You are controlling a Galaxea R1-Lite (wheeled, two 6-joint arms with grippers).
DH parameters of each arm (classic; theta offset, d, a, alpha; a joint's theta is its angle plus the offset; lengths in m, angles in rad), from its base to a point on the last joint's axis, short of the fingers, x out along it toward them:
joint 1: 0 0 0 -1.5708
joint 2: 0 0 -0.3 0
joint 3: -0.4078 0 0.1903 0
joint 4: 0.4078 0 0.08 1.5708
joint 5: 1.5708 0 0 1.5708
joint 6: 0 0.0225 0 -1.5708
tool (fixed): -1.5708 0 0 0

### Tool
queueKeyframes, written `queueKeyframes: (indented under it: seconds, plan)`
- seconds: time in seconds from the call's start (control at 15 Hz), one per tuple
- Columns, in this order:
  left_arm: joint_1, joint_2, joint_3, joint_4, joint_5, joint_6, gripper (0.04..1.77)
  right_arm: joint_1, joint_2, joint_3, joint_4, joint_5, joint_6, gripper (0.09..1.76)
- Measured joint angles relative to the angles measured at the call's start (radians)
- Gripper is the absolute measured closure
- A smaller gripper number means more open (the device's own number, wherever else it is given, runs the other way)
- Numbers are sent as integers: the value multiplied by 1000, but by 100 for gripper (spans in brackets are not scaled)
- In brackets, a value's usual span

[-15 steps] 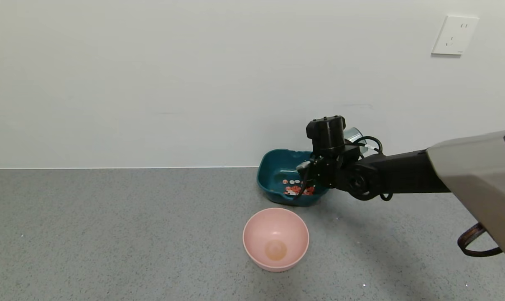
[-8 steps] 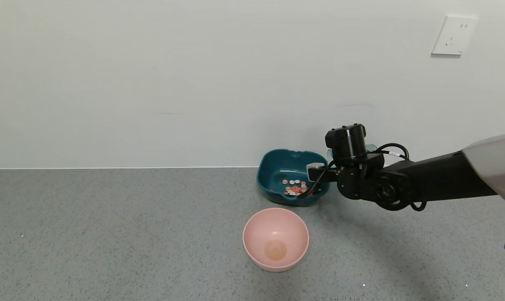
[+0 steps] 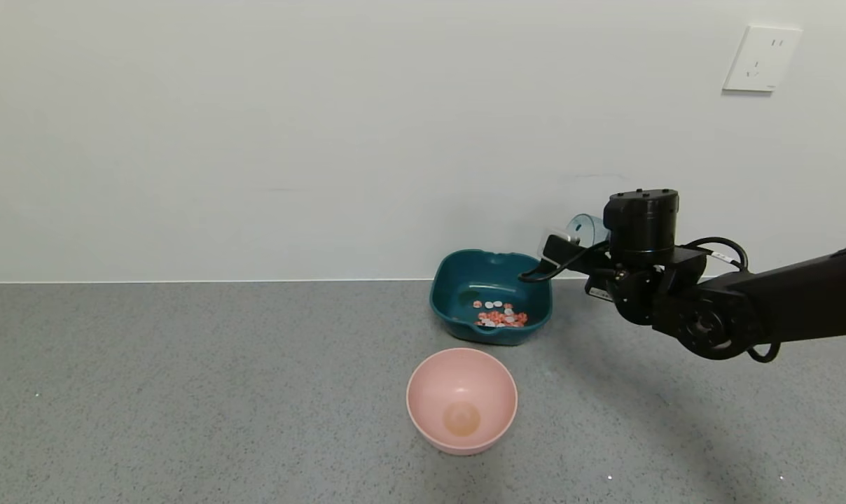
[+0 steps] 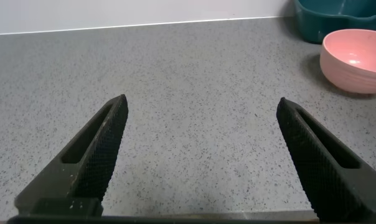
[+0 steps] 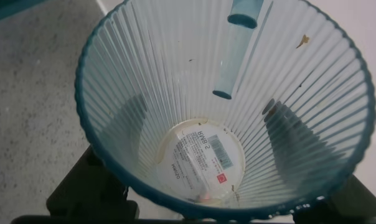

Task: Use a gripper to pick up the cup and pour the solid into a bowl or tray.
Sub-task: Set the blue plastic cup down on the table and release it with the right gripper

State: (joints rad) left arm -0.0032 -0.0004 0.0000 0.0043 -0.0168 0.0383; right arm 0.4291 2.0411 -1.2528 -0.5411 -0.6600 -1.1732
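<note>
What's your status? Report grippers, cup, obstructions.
Right gripper shut on ribbed translucent blue-green cup, empty, beside the basin. Pink and white pieces in dark teal basin. Left gripper open, parked. Nothing in the way.

Dark teal basin point(image 3: 455, 287) holding pink-red and white pieces point(image 3: 500, 316). Pale pink round bowl point(image 3: 462, 400). Translucent blue-green ribbed cup point(image 5: 219, 106) (white label on its base). Speckled grey countertop point(image 3: 185, 392), off-white wall point(image 3: 255, 126), black gripper point(image 3: 570, 250).

Even, soft overhead light; a faint shadow lies on the counter point(image 3: 185, 392) under the right arm point(image 3: 780, 311).
</note>
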Motion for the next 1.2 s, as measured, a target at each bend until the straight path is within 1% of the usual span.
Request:
queueKeyframes:
  seconds: [0.13, 0.33, 0.47, 0.6, 0.73, 0.87, 1.07, 1.2]
  plan:
    - [0, 0, 0, 0, 0, 0, 9, -15, -29, 47, -29, 33, 60, 48]
    - [0, 0, 0, 0, 0, 0, 9, -50, -88, 155, -51, 133, 195, 48]
    - [0, 0, 0, 0, 0, 0, 9, -80, -121, 210, -44, 195, 326, 48]
    - [0, 0, 0, 0, 0, 0, 9, -103, -142, 238, -6, 229, 471, 48]
    - [0, 0, 0, 0, 0, 0, 9, -110, -159, 250, 58, 269, 661, 48]
    - [0, 0, 0, 0, 0, 0, 9, -109, -176, 266, 93, 311, 845, 48]
    - [0, 0, 0, 0, 0, 0, 9, -101, -190, 305, 86, 363, 1030, 48]
    - [0, 0, 0, 0, 0, 0, 9, -100, -199, 323, 80, 389, 1117, 48]
